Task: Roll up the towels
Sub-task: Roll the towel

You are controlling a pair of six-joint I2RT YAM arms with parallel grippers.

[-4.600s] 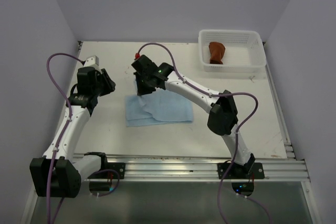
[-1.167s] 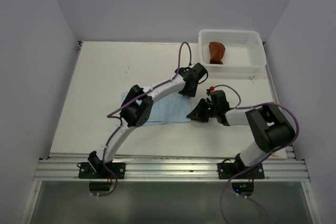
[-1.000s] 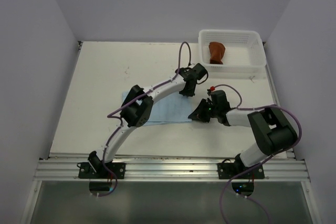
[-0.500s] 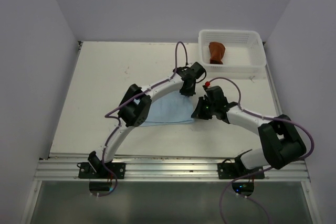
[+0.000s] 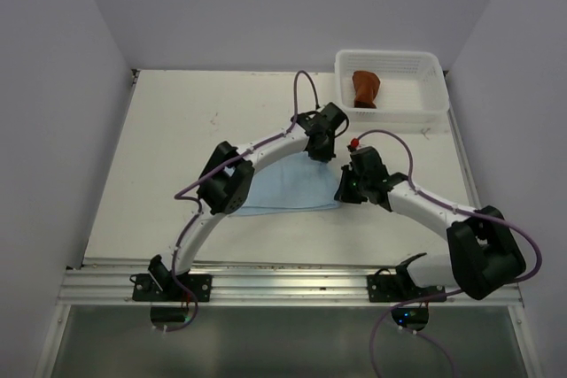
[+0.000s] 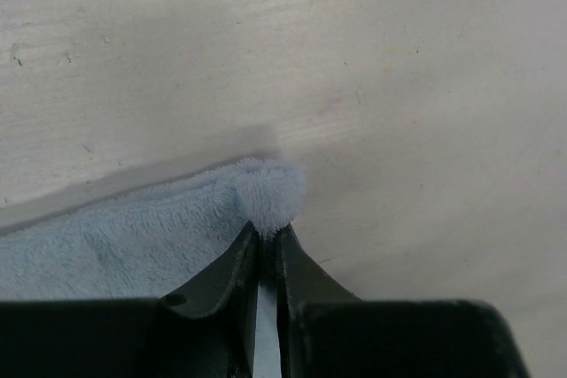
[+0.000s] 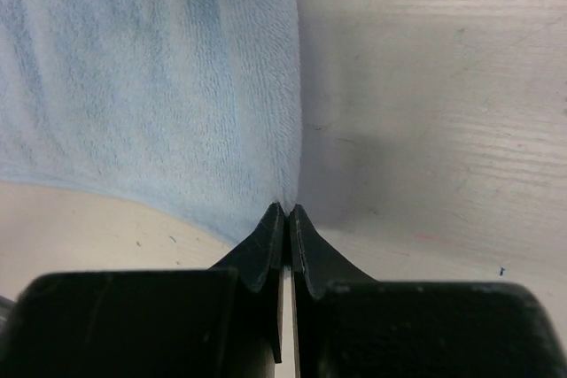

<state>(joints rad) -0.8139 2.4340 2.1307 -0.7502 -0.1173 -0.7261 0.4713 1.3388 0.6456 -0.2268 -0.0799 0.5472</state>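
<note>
A light blue towel (image 5: pixel 288 188) lies spread in the middle of the table. My left gripper (image 5: pixel 319 153) is shut on its far right corner, and the fuzzy corner (image 6: pixel 266 194) bulges out beyond the tips (image 6: pixel 268 235). At the near right corner my right gripper (image 5: pixel 342 194) is shut on the towel's edge (image 7: pixel 282 185), the tips (image 7: pixel 288 212) pinching the cloth. The towel (image 7: pixel 151 77) stretches away to the left in the right wrist view. A rust brown-red towel (image 5: pixel 364 88) sits bunched in the basket at the back right.
A white mesh basket (image 5: pixel 429 104) stands at the table's back right corner. The left arm (image 5: pixel 232 179) reaches across the towel's left part. Purple walls close in on both sides, and a metal rail (image 5: pixel 292 285) runs along the near edge.
Both grippers have closed on the blue towel's right corners. The right gripper has drawn its corner right and toward the near edge, stretching the towel's right edge. The left gripper shifted far to the right.
</note>
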